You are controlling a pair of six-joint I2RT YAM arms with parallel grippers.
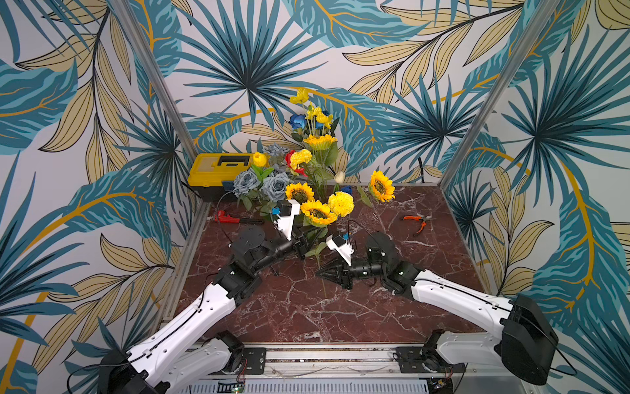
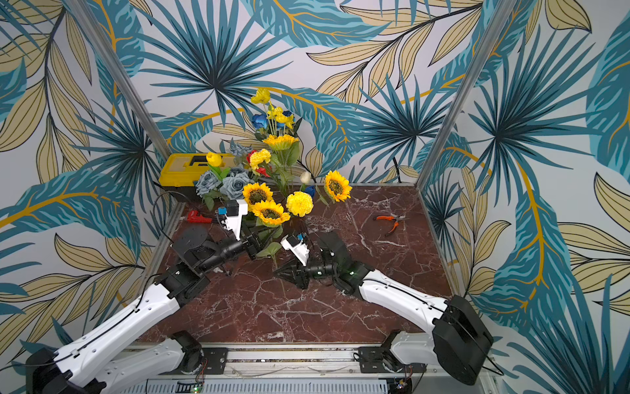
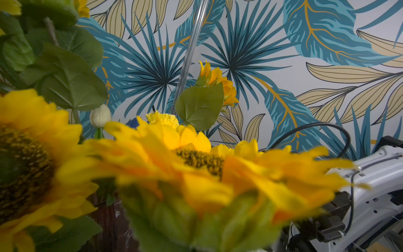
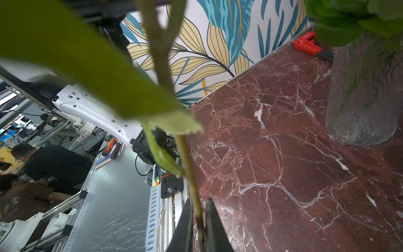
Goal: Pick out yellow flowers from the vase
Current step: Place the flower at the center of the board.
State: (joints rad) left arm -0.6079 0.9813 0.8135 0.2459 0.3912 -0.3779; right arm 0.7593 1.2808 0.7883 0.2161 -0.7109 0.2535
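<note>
The right gripper (image 1: 319,272) is clamped shut on a sunflower (image 1: 318,213) stem (image 4: 187,161) above the table (image 1: 341,317). The left gripper (image 1: 301,246) sits under that bloom, and its opening cannot be told. Behind them, the other yellow flowers (image 1: 300,192) stand in the vase (image 4: 362,87).

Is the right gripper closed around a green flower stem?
Yes, in the right wrist view the green stem runs between the two black fingers of the right gripper, which press on it from both sides.
</note>
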